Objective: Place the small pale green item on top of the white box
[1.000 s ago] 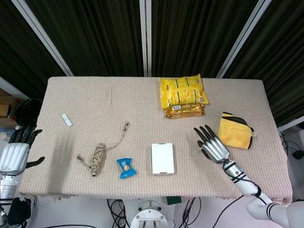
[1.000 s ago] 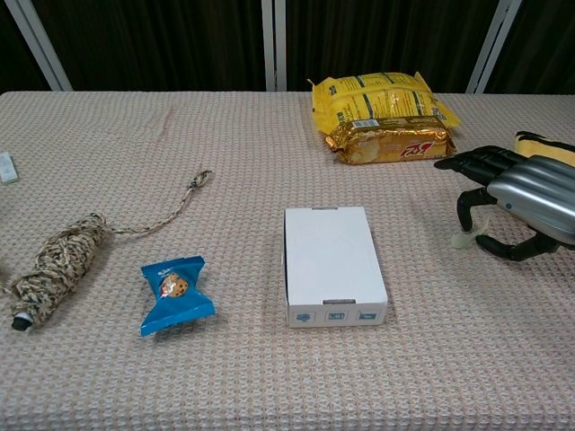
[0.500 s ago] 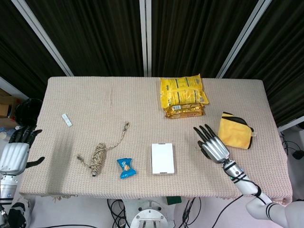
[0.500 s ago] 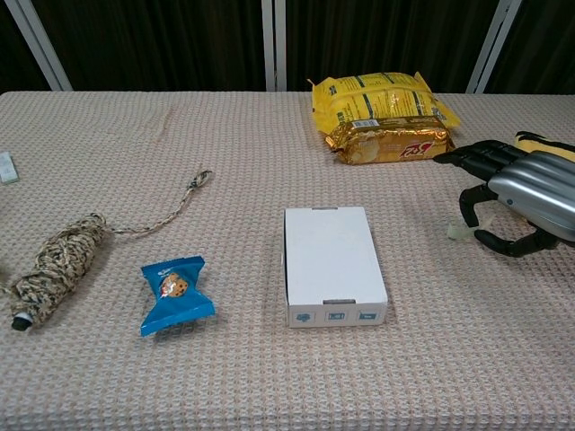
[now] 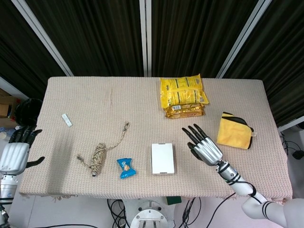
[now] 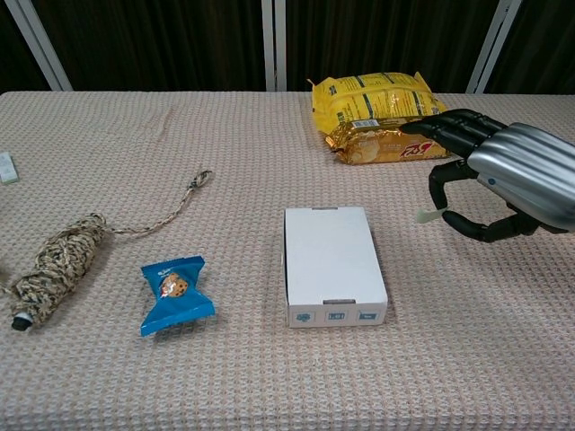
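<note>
The white box [image 5: 163,158] [image 6: 332,260] lies flat near the table's front middle. My right hand [image 5: 204,147] [image 6: 499,175] hovers just right of the box, above the cloth. It pinches the small pale green item [image 6: 426,214] between thumb and a finger, with the other fingers spread. In the head view the hand hides the item. The item hangs a short way right of the box's right edge and does not touch it. My left hand [image 5: 14,152] hangs off the table's left edge, fingers apart and holding nothing.
Yellow snack bags [image 5: 183,95] [image 6: 382,112] lie behind the box. A yellow cloth [image 5: 234,130] lies at the right. Left of the box are a blue cookie packet [image 5: 125,167] [image 6: 175,292], a twine bundle [image 5: 99,156] [image 6: 58,260] and a small white strip [image 5: 67,120].
My right hand has risen and moved left toward the white box, carrying the pale green item up off the cloth. The left hand has not moved.
</note>
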{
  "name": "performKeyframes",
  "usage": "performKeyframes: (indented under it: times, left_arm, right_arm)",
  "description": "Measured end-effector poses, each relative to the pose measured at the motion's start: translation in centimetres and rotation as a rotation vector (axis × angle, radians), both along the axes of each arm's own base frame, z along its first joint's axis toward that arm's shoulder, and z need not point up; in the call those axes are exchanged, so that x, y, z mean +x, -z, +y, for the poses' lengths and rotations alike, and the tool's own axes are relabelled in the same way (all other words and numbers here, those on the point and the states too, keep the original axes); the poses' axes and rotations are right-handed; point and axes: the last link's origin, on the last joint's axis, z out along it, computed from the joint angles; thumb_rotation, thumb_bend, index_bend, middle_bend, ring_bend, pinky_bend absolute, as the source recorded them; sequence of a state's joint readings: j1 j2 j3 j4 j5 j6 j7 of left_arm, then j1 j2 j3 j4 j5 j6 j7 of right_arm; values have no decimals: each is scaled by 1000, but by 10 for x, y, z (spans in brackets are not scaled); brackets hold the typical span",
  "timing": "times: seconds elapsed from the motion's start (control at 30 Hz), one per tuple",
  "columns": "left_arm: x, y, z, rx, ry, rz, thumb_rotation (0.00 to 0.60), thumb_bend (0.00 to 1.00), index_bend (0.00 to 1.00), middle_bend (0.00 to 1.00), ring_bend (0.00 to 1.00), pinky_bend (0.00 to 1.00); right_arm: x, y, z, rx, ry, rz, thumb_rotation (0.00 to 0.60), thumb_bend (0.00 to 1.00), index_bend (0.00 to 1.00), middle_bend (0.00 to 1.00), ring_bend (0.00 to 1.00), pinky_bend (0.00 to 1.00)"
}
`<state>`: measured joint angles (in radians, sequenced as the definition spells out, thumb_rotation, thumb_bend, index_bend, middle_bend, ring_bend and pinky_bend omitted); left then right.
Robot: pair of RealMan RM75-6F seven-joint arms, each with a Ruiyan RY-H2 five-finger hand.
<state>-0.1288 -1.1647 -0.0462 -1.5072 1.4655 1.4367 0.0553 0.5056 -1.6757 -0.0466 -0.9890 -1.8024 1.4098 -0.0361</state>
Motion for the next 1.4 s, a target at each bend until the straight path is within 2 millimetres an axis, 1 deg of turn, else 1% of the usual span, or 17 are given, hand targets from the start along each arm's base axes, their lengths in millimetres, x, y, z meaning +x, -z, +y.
performKeyframes:
  times: [0.1, 0.13, 0.27, 0.37, 0.83, 1.03, 1.13, 1.4]
  left_arm:
    - [0, 0, -1, -1, 0, -1, 600, 63, 195, 117, 79, 135]
    - [0, 0, -1, -1, -1, -2, 600, 62, 195, 117, 79, 135]
    - [-2, 0, 0, -1, -4, -4, 600, 63, 195, 117, 79, 135]
    - [-3, -1, 0, 2, -7, -4, 600, 63, 195, 117, 79, 135]
    - [-8, -3, 1, 2, -18, -10, 600, 62, 196, 117, 79, 135]
    - [-9, -5, 1, 6, -19, -11, 600, 63, 196, 117, 79, 135]
    - [-9, -5, 2, 4, -17, -13, 600, 63, 196, 117, 79, 136]
    - [-10, -5, 1, 5, -18, -13, 600, 63, 196, 117, 79, 135]
  right_arm:
    - [18, 2, 0, 1, -48, -9, 600, 432, 654, 0, 0, 0]
    - [27, 4, -1, 4, -70, -7, 600, 432, 654, 0, 0, 0]
    - [45, 12, -4, 20, -112, 1, 600, 432, 655, 0, 0, 0]
    - [54, 18, -4, 33, -126, -3, 600, 432, 654, 0, 0, 0]
    - [68, 49, -8, 65, -133, -19, 600, 431, 657, 0, 0, 0]
    - [70, 53, -8, 68, -141, -26, 600, 423, 657, 0, 0, 0]
    - [71, 54, -7, 73, -142, -24, 600, 396, 632, 0, 0, 0]
    - [72, 56, -6, 90, -140, -5, 600, 382, 569, 0, 0, 0]
